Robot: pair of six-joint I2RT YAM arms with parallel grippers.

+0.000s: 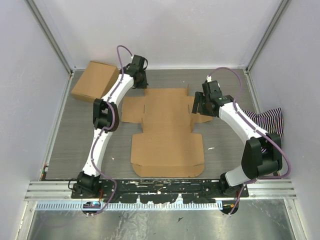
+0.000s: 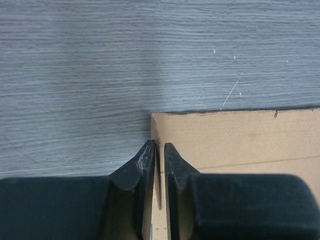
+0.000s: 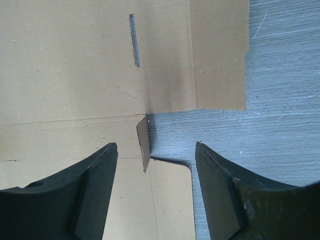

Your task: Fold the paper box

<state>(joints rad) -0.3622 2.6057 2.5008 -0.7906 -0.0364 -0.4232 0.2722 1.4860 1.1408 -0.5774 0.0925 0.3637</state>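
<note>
One table (image 1: pixel 75 145) carries the paper box (image 1: pixel 167 135) flat at centre, a smaller cardboard box (image 1: pixel 94 80) far-left and a striped cloth (image 1: pixel 270 122) at the right edge. Left jaws nearly closed astride the paper box's far-left corner edge, grip cannot be told; right jaws open, straddling a raised tab (image 3: pixel 144 142).

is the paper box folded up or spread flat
Spread flat: the paper box lies on the table as an open cross-shaped sheet, flaps out to both sides. Only a few small tabs stand up slightly.
</note>
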